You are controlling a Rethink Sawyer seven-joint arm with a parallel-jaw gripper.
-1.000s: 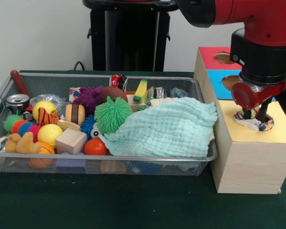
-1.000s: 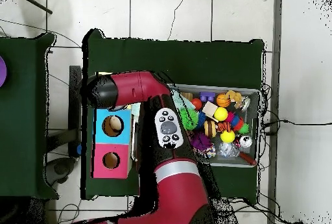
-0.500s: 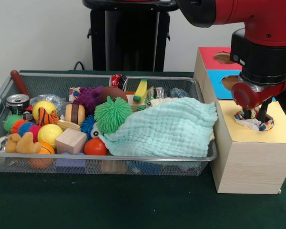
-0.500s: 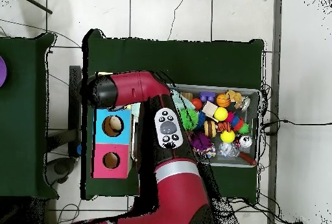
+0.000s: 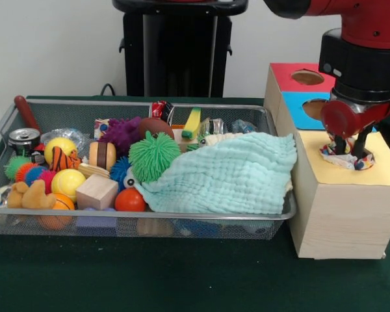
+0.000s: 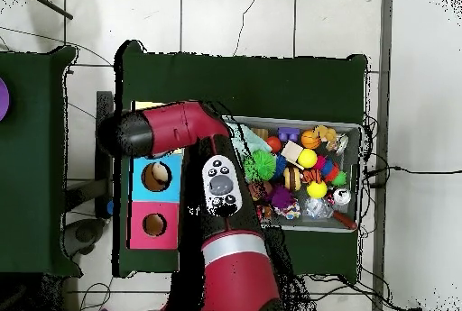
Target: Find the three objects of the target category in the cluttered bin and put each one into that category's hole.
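A dark green table [image 6: 244,77] stands on a floor of pale square tiles [image 6: 235,19] with thin dark grout lines. Seen from above, a second green-topped table [image 6: 32,159] stands beside it across a narrow gap, and thin dark cables [image 6: 397,170] trail over the tiles on the table's opposite side. In the front view, a plain off-white wall [image 5: 52,45] rises behind the table, evenly lit, with a black cable [image 5: 108,87] looping up at the table's far edge.
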